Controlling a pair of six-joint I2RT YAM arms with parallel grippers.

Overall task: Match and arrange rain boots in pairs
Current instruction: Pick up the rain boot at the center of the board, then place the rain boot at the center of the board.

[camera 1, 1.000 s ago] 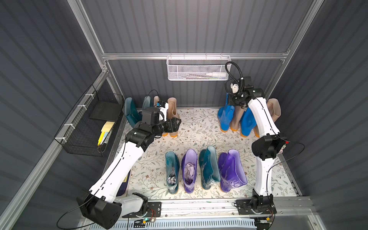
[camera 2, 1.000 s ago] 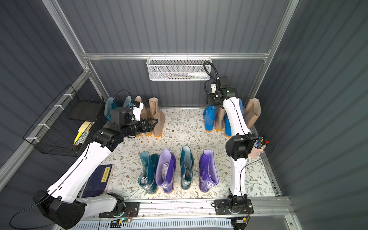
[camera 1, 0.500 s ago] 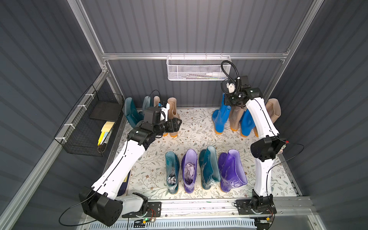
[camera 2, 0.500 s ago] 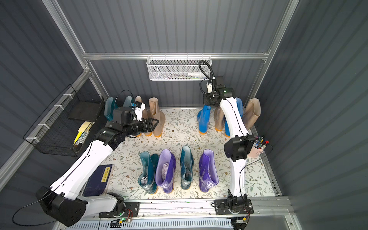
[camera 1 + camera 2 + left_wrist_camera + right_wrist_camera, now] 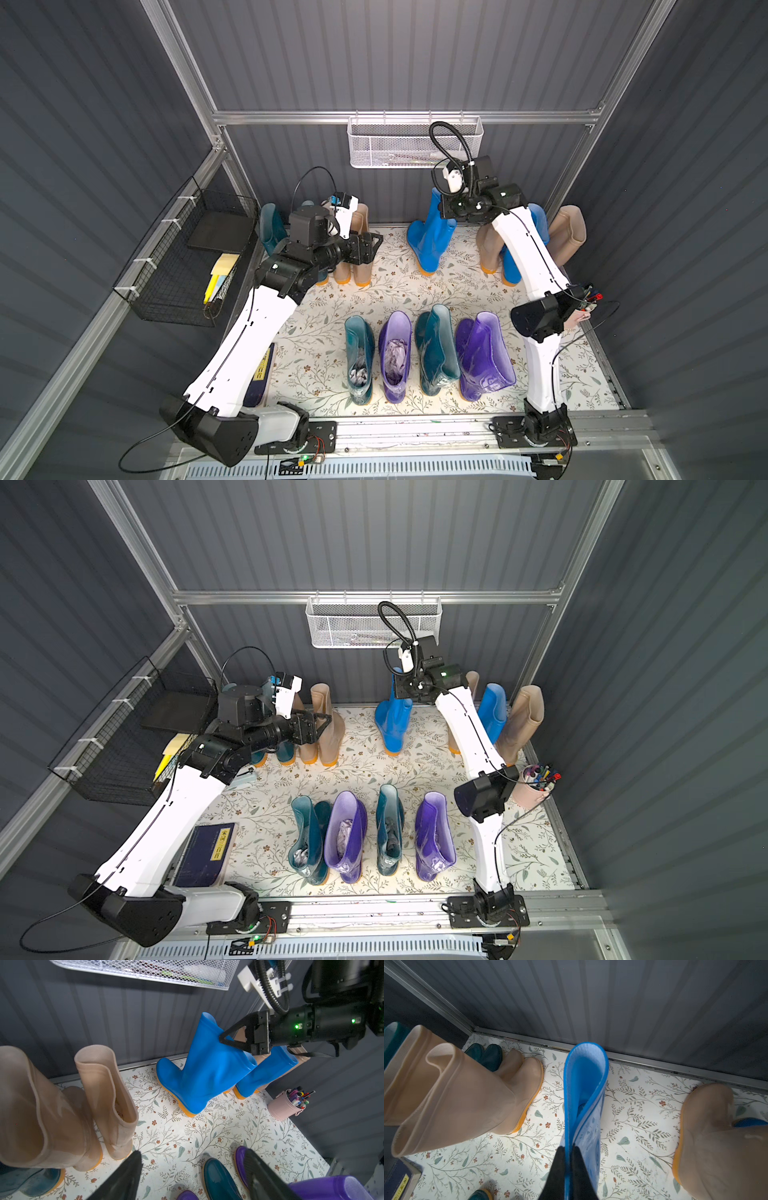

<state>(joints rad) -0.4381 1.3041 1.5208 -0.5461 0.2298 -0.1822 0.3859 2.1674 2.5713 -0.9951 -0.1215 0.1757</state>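
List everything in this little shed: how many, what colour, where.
teal boots: four, dark teal, two front row, two back left.
purple boots: two, purple, front row.
beige boots: four, beige, two back left, two back right.
blue boots: two, bright blue, back row, middle and right.
mesh basket: one, white, back wall.
wire basket: one, black, left wall.
pen cup: one, pink, right edge.
book: one, dark blue, front left.
mat: one, floral, floor.
left arm: one, white-black, jaws open by beige boots.
right arm: one, white-black, jaws shut on a blue boot at its top.
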